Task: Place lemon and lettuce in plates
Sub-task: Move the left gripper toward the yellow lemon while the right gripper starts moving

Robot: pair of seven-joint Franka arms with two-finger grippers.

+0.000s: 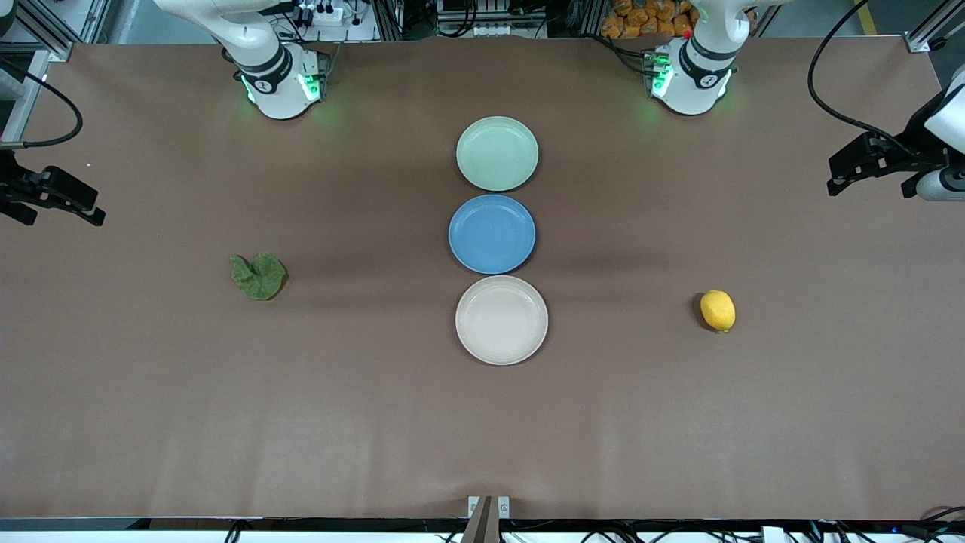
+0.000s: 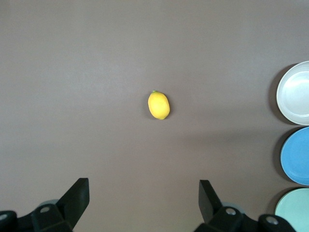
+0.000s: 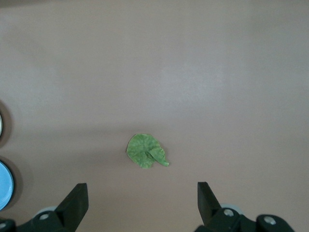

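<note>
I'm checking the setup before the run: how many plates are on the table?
3, in a row mid-table: the mint green plate nearest the robots' bases, the blue plate next, the beige plate nearest the front camera. None looks hidden.

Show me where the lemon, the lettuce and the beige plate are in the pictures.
lemon (image 1: 717, 310): front view, middle of the fruit.
lettuce (image 1: 258, 276): front view, middle of the leaf.
beige plate (image 1: 501, 320): front view, bare middle of the plate.
</note>
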